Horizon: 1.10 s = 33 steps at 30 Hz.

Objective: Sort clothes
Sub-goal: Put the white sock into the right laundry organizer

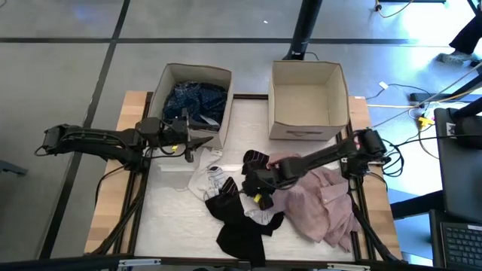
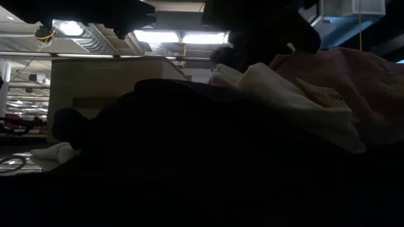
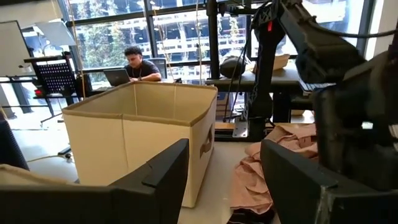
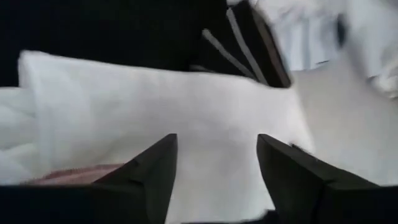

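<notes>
The clothes lie heaped at the table's near middle: a pale pink shirt, a black garment, a small white piece and a dark striped piece. Navy and blue clothes lie in the left beige box. My right gripper is open, pointing down over white cloth in the heap. My left gripper is open and empty, level, at the left box's near wall. It also shows in the left wrist view. My right gripper's open fingers stand over the white cloth from above. I cannot tell whether they touch it.
The right beige box stands at the far right with nothing in it; it also shows in the left wrist view. Bare table lies at the near left. A person sits at a desk in the room beyond.
</notes>
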Each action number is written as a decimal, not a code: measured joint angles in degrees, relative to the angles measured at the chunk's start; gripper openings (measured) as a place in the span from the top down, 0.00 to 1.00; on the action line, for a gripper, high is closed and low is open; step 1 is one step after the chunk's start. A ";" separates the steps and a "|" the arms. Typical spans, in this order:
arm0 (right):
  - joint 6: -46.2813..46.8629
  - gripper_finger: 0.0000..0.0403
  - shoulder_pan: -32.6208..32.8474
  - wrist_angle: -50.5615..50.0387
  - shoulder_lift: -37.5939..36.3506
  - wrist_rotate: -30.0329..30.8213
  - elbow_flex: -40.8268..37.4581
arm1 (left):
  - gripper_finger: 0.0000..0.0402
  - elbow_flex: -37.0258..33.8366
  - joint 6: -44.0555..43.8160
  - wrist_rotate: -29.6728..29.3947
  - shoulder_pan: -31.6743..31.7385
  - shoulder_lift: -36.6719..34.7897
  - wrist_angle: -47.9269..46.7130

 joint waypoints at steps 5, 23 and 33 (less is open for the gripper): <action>-1.73 0.63 -0.52 0.55 1.51 -3.19 0.00 | 0.53 0.00 1.98 0.00 0.00 0.00 -0.29; -5.70 0.97 -0.50 -2.36 -7.54 1.07 0.00 | 0.53 0.00 3.94 -0.02 0.09 0.00 -0.10; -11.41 0.96 -1.24 -6.86 -23.57 20.21 0.01 | 0.53 0.00 3.94 -0.02 0.09 0.00 -0.07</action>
